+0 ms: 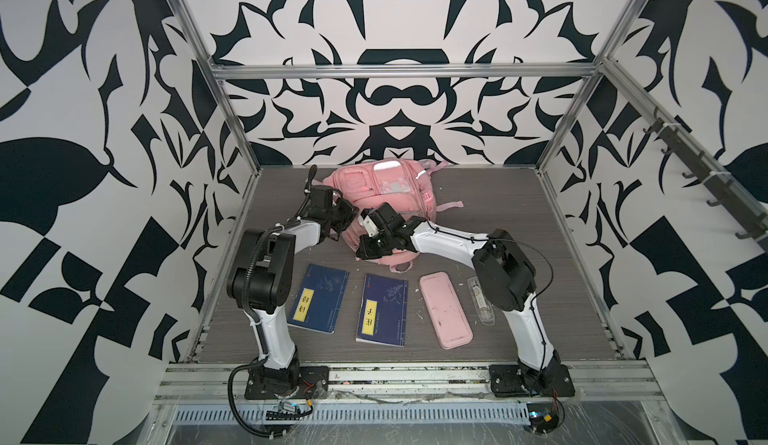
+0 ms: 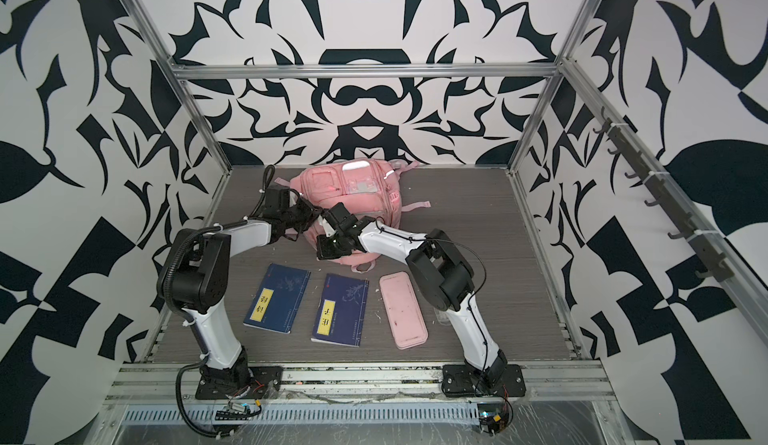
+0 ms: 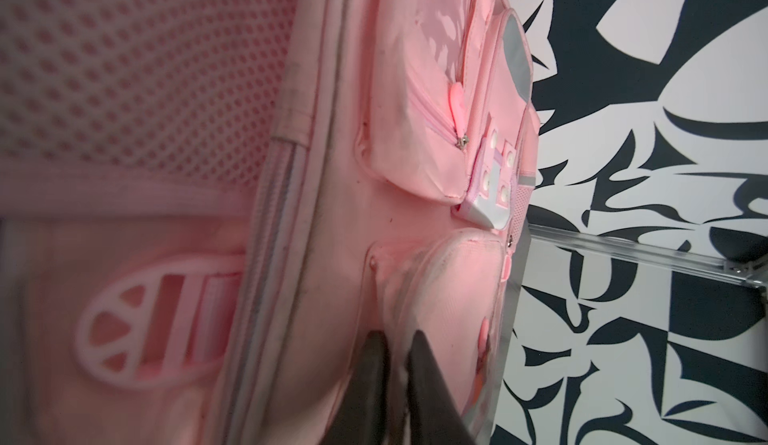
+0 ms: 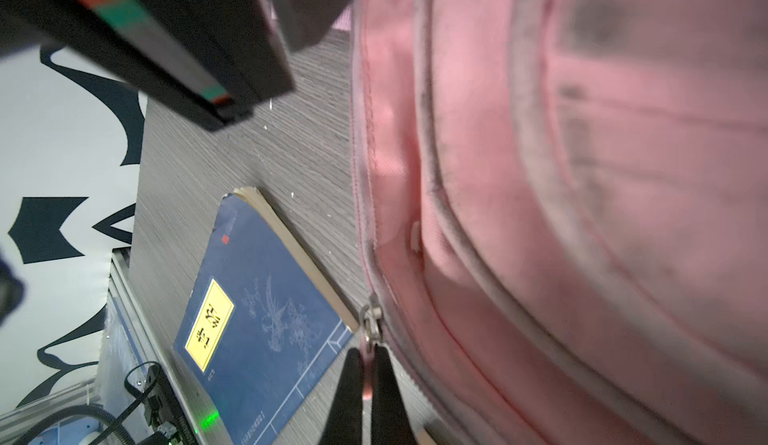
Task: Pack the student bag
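Opening is judged in hand: the zip pull (image 4: 368,339) of the bag (image 1: 386,189), laid mid-back on the table (image 1: 519,222), is pinched by the closed right gripper (image 4: 365,359), and a draw along it is called for. The left gripper (image 3: 399,339) is set against the bag; its grip cannot be told. The grey table is ringed by black-and-white walls (image 1: 395,110).

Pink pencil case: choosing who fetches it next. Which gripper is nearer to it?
Right. The right gripper pinches the student bag's zipper pull at its near edge, diagonally behind the pencil case; the left gripper sits farther off, by the bag's left side.
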`<control>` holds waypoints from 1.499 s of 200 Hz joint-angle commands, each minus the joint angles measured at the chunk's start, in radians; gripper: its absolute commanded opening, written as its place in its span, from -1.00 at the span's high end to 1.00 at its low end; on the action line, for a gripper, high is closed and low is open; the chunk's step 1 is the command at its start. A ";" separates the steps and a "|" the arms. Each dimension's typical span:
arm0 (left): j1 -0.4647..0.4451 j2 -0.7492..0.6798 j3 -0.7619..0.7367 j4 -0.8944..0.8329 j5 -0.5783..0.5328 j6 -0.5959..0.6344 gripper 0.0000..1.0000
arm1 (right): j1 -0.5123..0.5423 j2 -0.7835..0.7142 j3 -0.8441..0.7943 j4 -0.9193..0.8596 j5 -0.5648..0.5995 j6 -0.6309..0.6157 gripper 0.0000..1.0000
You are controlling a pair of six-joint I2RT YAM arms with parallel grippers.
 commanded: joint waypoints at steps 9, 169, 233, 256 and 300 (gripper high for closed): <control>-0.009 -0.067 0.086 -0.208 0.020 0.153 -0.24 | -0.051 -0.152 -0.112 0.051 -0.018 -0.013 1.00; -0.189 0.349 0.724 -0.816 0.040 0.684 -0.20 | -0.275 -0.425 -0.420 -0.108 -0.036 -0.254 1.00; -0.193 0.383 0.751 -0.791 0.191 0.672 0.64 | -0.272 -0.418 -0.418 -0.111 -0.061 -0.257 1.00; -0.189 0.373 0.742 -0.761 0.207 0.636 1.00 | -0.260 -0.412 -0.410 -0.121 -0.066 -0.261 1.00; -0.167 0.300 0.622 -0.548 0.269 0.455 1.00 | -0.208 -0.373 -0.386 -0.116 -0.065 -0.251 1.00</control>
